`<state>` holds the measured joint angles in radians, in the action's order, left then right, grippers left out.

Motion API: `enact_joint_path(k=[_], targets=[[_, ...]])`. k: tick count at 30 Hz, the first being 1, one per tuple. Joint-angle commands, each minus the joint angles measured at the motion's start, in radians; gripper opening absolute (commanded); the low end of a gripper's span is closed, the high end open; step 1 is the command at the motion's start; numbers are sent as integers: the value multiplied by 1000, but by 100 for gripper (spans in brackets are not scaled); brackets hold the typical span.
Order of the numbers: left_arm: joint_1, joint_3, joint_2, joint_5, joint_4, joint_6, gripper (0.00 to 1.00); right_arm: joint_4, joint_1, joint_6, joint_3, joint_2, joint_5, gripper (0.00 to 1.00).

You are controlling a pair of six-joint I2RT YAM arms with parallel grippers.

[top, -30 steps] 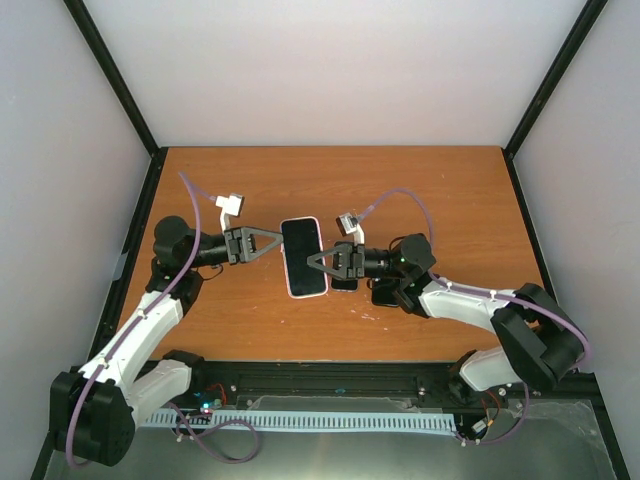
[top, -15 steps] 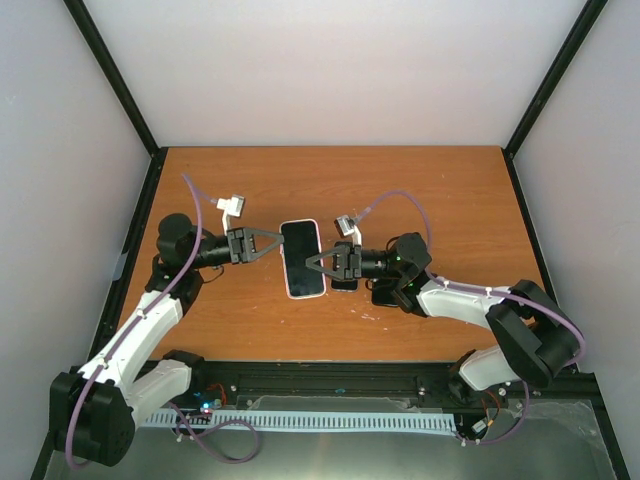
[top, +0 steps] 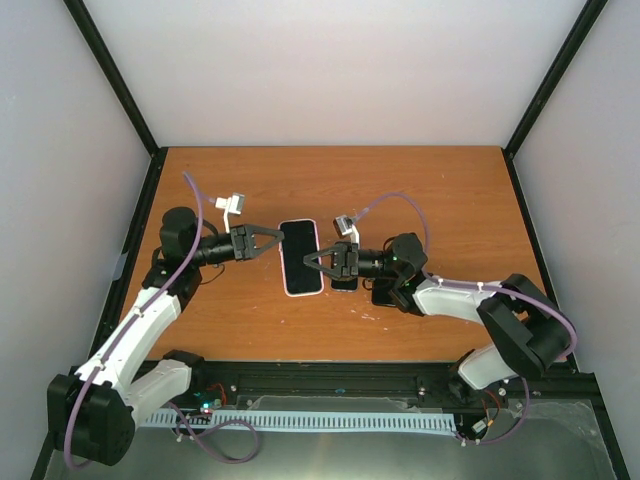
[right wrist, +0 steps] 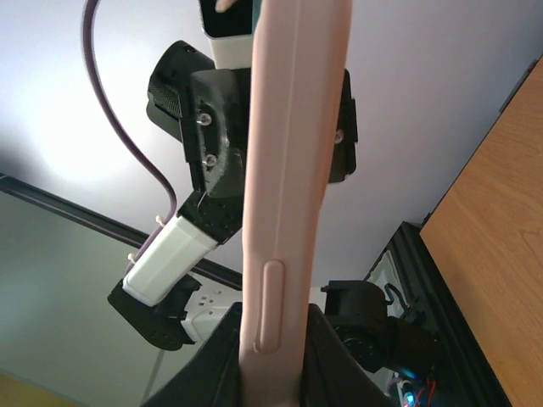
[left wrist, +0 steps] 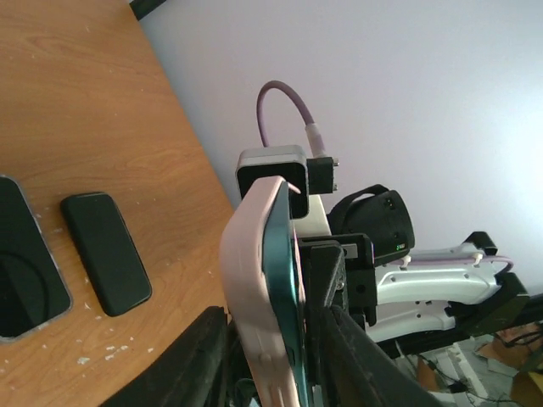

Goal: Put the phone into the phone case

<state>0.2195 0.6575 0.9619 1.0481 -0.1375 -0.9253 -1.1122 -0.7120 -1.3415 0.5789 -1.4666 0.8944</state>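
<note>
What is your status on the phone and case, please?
Left gripper partly open, right gripper shut on case, held aloft. Phone in case, seating unclear. Nothing blocking.

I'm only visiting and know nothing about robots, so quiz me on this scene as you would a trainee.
1. True or false: the pink phone case lies flat on the table, untouched.
2. Which fingers hold it? A) left only B) right only C) both
3. Fill in: a spare black ____ lies on the table.
Key: 1 false, it is held aloft. 2 B: right fingers only. 3 phone.
</note>
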Motion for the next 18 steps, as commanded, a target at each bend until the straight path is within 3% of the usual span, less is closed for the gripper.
enact_joint_path(k=[1, 2, 4, 9, 13, 18], targets=[[-5, 41, -27, -11, -34, 13, 41, -201, -4, -86, 18, -31, 31, 12], [-6, 40, -30, -7, -46, 7, 48, -244, -4, -107, 16, -39, 37, 12], [-5, 34, -29, 4, -75, -4, 52, -318, -5, -149, 13, -58, 42, 12], [-5, 19, 6, 13, -116, -25, 47, -400, -6, -208, 4, -101, 39, 12], [-5, 15, 13, 5, -119, -27, 28, -379, -10, -185, -11, -95, 36, 14], [-6, 64, 23, -74, 33, 64, 9, -197, -20, -75, -8, -38, 35, 22]])
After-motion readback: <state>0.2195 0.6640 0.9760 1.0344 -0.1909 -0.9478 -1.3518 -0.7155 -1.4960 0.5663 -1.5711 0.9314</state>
